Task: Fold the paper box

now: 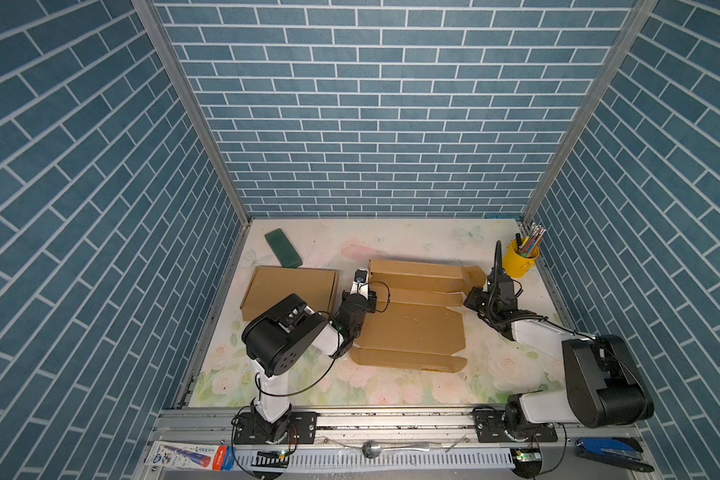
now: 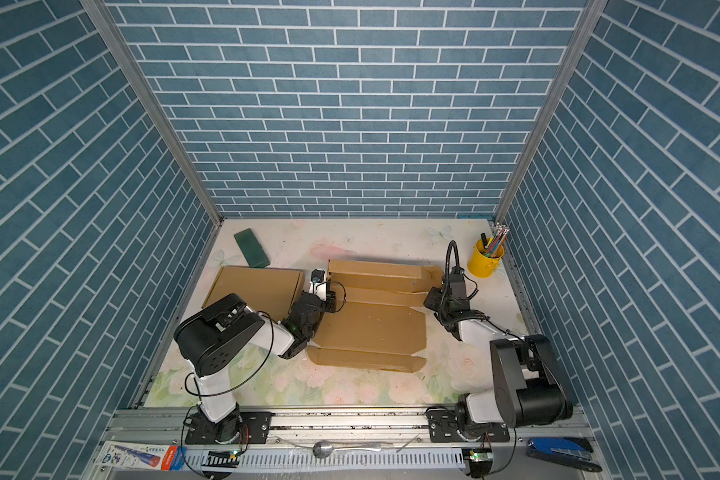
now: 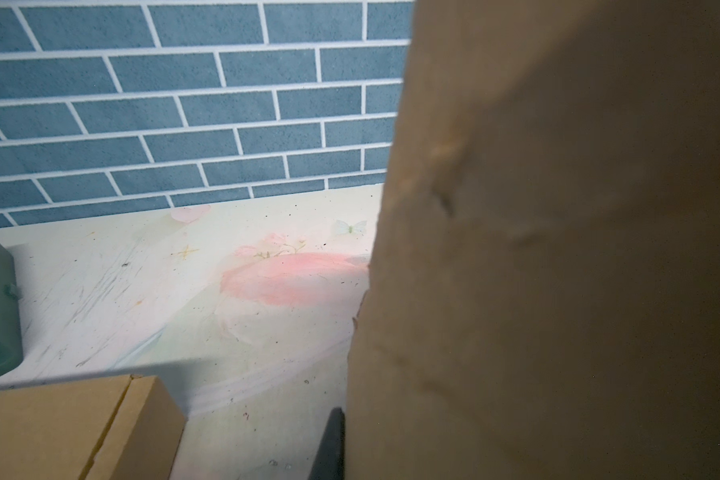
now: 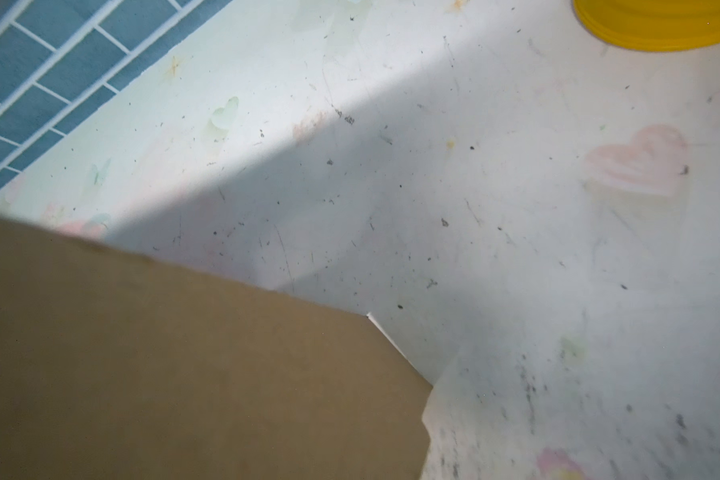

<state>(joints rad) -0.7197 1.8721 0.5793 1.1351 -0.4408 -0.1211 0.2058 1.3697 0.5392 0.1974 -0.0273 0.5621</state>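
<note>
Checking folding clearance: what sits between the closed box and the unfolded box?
The left claw stands between closed box and unfolded box, at the latter's edge; both top views show it.

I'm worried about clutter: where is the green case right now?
In both top views the green case lies flat near the back left corner of the table, just behind the closed cardboard box.

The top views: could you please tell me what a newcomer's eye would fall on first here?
The open box lies unfolded in the middle, its far panel tilted up. A closed box sits to its left with a green case behind it. A yellow cup of pencils stands in the far right corner.
</note>
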